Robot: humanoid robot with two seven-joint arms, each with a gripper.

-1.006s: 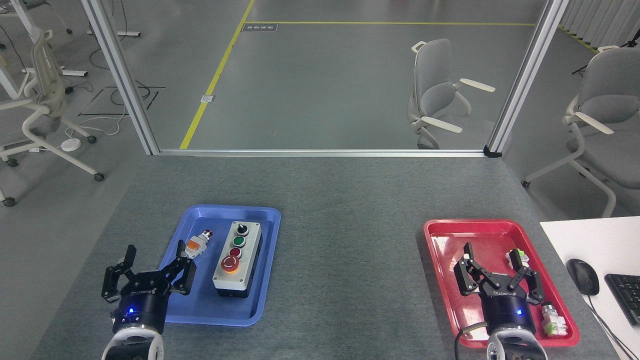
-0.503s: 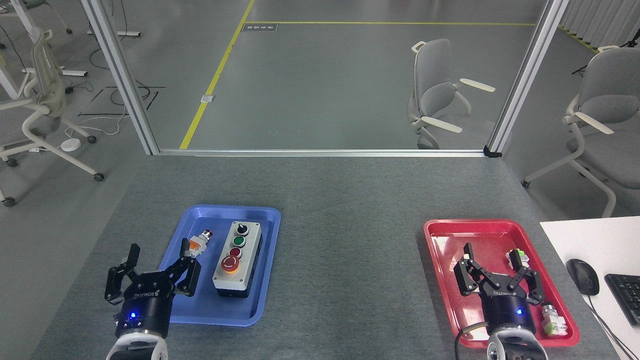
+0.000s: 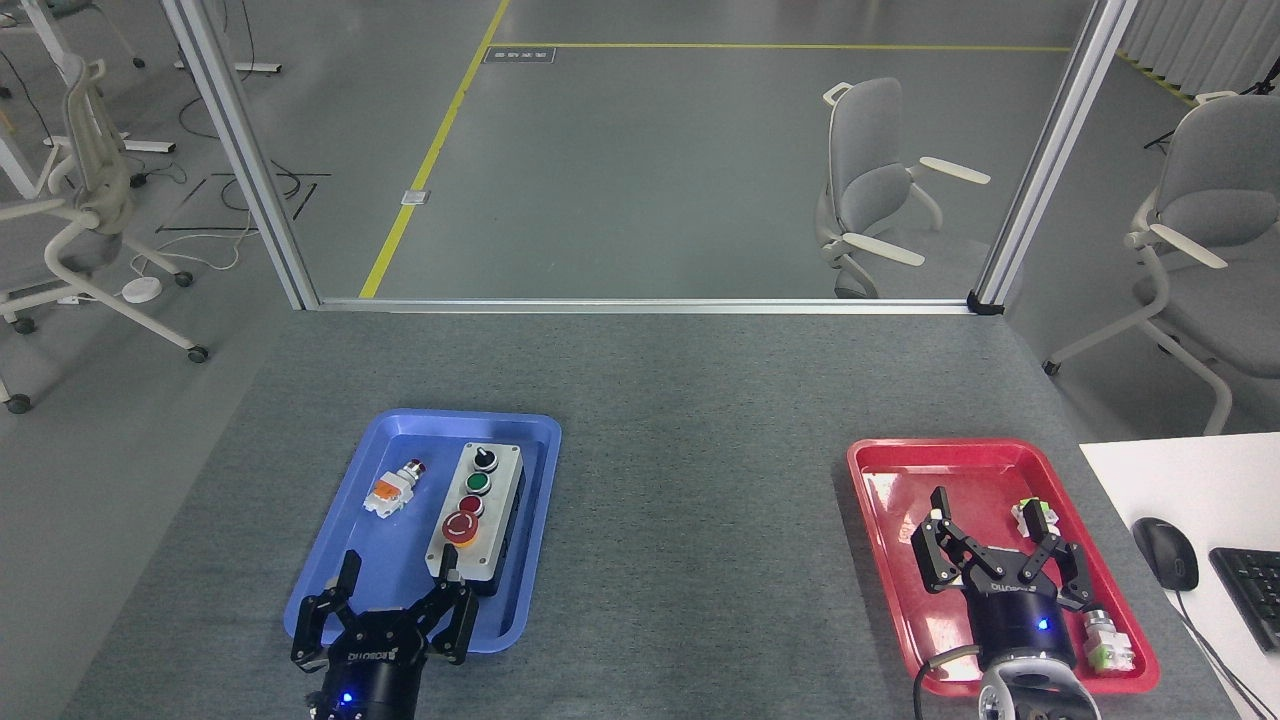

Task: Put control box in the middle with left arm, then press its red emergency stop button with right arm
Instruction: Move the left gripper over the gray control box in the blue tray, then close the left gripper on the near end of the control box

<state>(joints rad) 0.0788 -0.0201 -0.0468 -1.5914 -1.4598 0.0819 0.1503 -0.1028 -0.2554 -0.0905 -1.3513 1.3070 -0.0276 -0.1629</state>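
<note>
The control box [image 3: 478,515] lies lengthwise in the blue tray [image 3: 395,590], grey top up, with a black knob, a green button, a small red button and the big red emergency stop button [image 3: 460,527] nearest me. My left gripper [image 3: 395,590] hangs open over the tray's near edge, just in front of the box, one fingertip close to its near end. Over the red tray [image 3: 890,470] at the right, my right gripper [image 3: 993,540] is open and holds nothing.
A small push-button part with an orange body [image 3: 393,488] lies in the blue tray left of the box. Two parts with green bodies [image 3: 1035,515] [image 3: 1108,645] lie in the red tray. A mouse [image 3: 1165,552] and keyboard [image 3: 1252,592] sit on a white desk at right.
My left gripper has moved right and toward me, from beside the blue tray's left edge to over its near edge in front of the control box. The right gripper has barely moved.
</note>
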